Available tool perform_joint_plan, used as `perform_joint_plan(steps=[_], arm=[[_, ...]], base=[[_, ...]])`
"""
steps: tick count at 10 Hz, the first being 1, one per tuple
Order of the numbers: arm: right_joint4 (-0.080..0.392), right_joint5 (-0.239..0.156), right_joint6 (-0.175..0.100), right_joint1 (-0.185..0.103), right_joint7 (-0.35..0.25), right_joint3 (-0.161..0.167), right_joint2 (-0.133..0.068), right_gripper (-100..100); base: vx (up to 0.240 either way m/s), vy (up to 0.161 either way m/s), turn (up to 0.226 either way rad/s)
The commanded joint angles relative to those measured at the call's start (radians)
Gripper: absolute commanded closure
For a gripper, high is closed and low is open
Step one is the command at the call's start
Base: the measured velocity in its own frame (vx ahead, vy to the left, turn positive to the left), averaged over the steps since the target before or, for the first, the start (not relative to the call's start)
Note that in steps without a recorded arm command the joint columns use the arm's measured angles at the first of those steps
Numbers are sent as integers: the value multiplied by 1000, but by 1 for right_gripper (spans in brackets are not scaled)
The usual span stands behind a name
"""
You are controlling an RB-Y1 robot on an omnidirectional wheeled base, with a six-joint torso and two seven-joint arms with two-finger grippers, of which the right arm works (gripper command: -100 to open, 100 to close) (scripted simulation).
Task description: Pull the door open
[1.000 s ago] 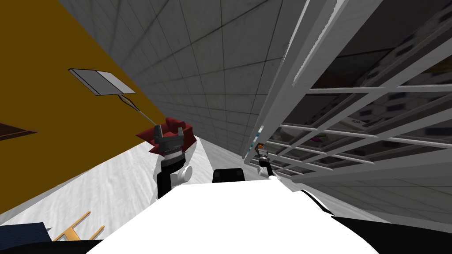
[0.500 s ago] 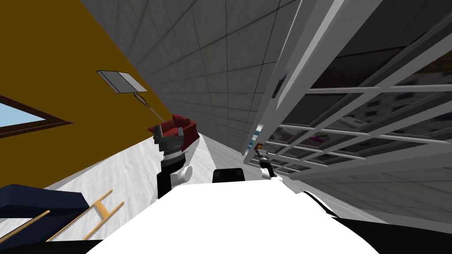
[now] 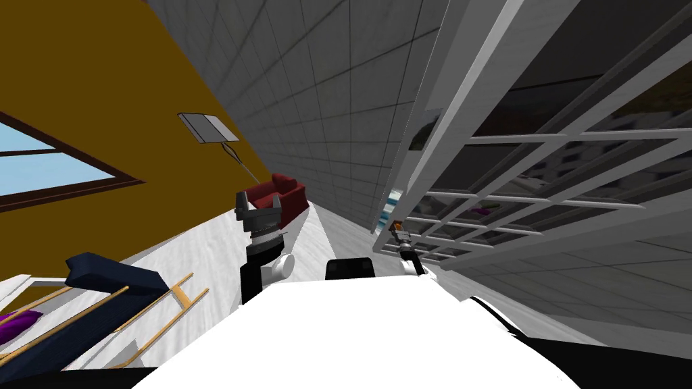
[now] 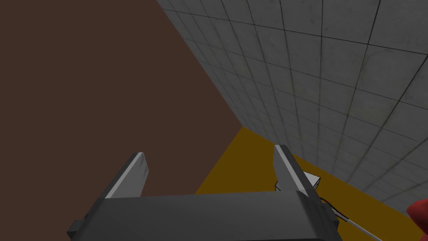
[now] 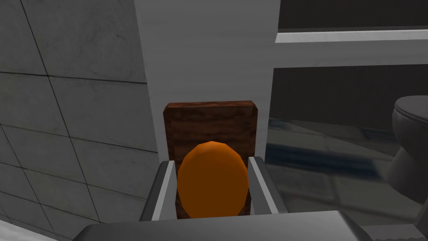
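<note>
Counted one door (image 3: 459, 115), white-framed with a grid of dark glass panes, close on the right. Counted one knob (image 5: 211, 184), orange and round, on one brown plate (image 5: 209, 119) fixed to the door's white edge post. Found the right claw (image 5: 211, 162) closed on the knob, with one of its two fingers (image 5: 164, 188) pressing each side. Noted grey tiled wall just beside the post on one side and glass on the other. Saw one dark toilet (image 5: 411, 138) through the glass. Found the left claw (image 3: 258, 206) raised at the left, well apart from the door, both fingers (image 4: 131, 171) spread wide with nothing between. Counted farther off one red armchair (image 3: 287, 192), one lamp (image 3: 208, 128) on a thin rod, one window (image 3: 61, 169) in the yellow wall, and one blue seat (image 3: 101, 297) on a wooden frame. Had open white floor (image 3: 189, 263) between the left arm and the yellow wall. Could not tell how far the door stood out of its frame.
</note>
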Motion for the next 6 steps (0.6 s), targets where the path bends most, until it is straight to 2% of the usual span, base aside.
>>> perform_joint_plan(steps=[1,6], arm=[[-4,12,-16,8,-23,23,-12,100],[-27,50,-57,43,-89,93,-58,100]], base=[[-209,-31,89],[-238,-44,79]])
